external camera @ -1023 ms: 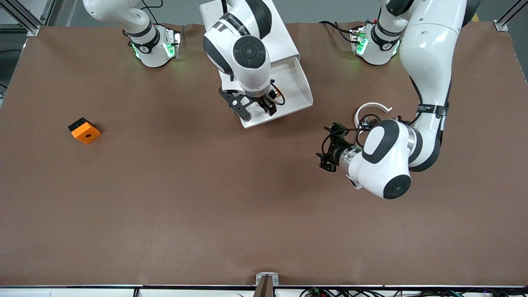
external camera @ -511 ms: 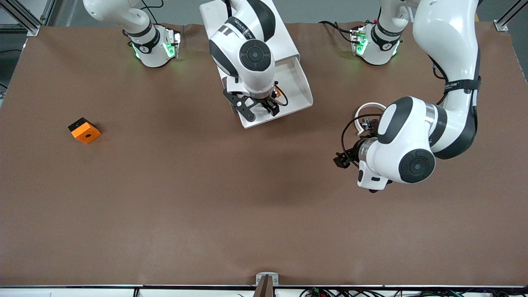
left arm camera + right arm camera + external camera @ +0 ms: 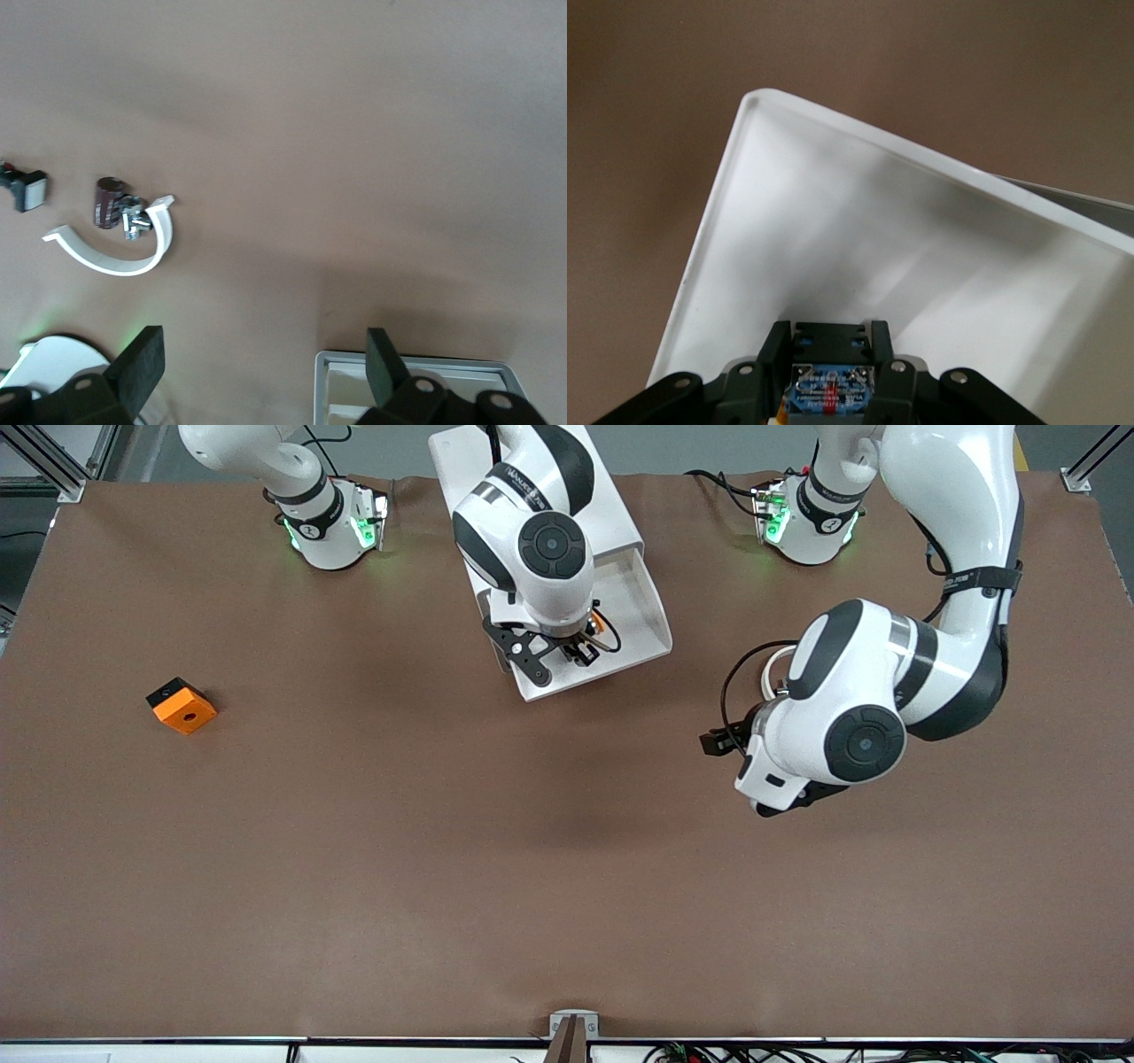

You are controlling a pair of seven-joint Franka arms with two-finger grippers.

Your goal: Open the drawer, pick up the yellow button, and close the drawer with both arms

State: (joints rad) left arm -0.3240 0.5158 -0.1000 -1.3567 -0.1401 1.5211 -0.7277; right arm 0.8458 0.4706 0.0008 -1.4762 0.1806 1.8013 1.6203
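At upper centre, the right gripper (image 3: 574, 651) over the open drawer (image 3: 640, 615) pinches the button (image 3: 829, 390), ready to lift out; left gripper (image 3: 257, 372) moves, fingers spread empty.

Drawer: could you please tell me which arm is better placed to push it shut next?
Left, probably. The left gripper is open and empty over the table beside the drawer. The right gripper, over the drawer, is shut on what looks like the button.

Robot lab: aluminium framing (image 3: 53, 465) edges a brown-covered table (image 3: 354, 868).
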